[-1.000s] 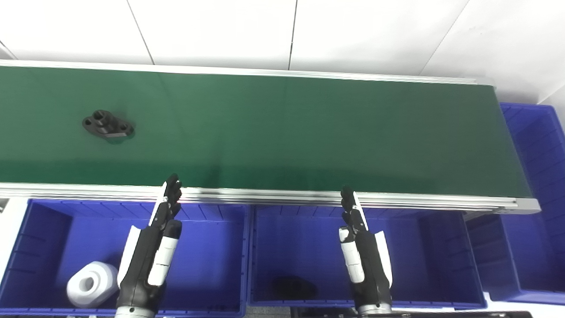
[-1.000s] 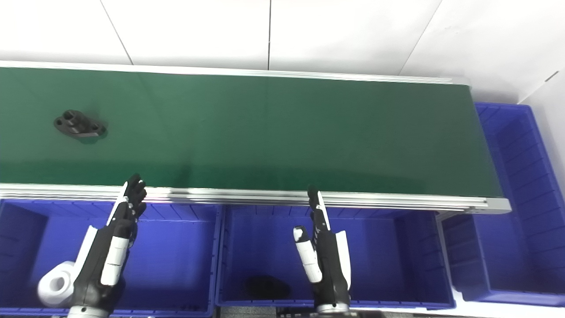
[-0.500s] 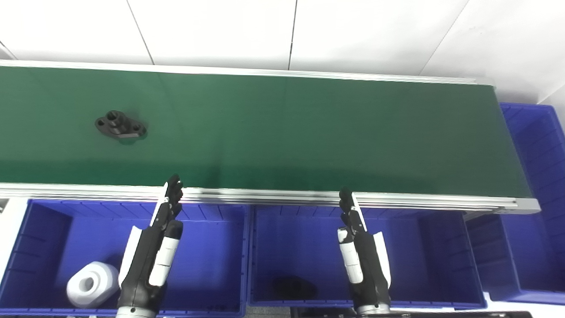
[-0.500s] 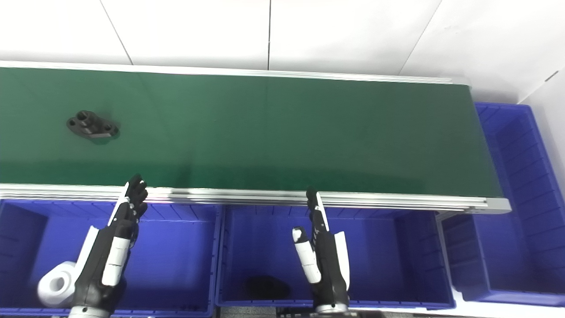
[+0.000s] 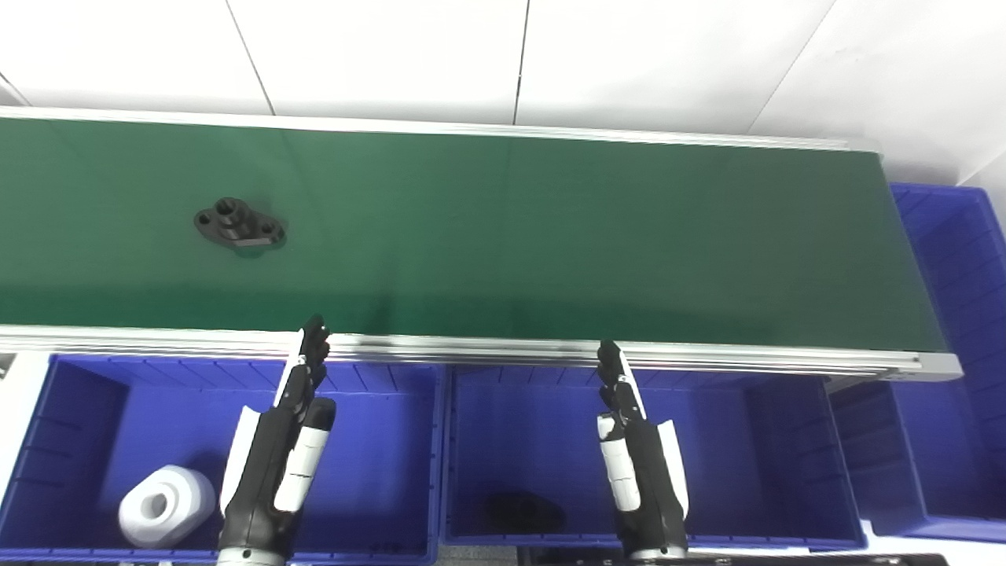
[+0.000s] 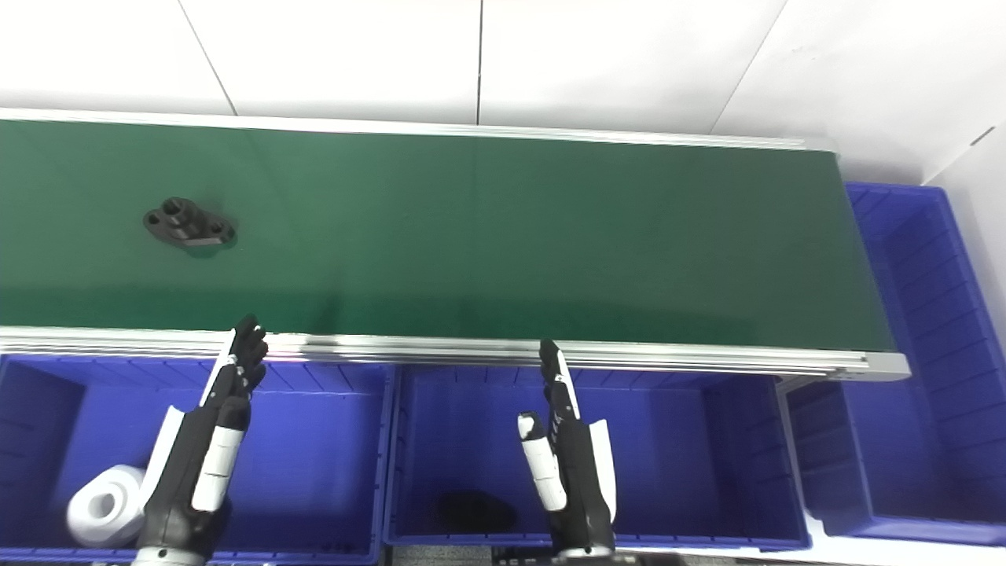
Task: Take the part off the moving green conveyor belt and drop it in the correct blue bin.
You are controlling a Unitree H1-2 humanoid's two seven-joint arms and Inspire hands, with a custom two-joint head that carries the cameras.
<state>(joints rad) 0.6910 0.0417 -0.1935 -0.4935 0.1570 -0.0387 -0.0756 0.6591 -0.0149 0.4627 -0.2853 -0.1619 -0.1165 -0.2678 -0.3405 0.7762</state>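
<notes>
A: Where is the black part point(image 5: 239, 226) now?

B: It lies flat on the green conveyor belt point(image 5: 550, 236), in the left portion, well apart from both hands. Nothing touches it.

A: And the hands?

B: The left hand point(image 5: 287, 440) hovers over the left blue bin point(image 5: 86, 393), with its fingers stretched toward the near rail of the belt. It holds nothing. The right hand point(image 5: 637, 448) is over the middle blue bin point(image 5: 786, 440), also with straight fingers and nothing in it.

A: So how much of the task is done?

B: I think almost nothing for this part. It is not yet picked, so the grasp, the carrying and the drop are all left. A white part point(image 5: 165, 505) sits already in the left bin, and a dark part point(image 5: 525, 512) in the middle bin, so I judge the black one belongs to the middle bin.

A: What differs from one second ago?

B: The black part has travelled a little to the right along the belt. Both hands have shifted only slightly and are still waiting at the rail.
</notes>
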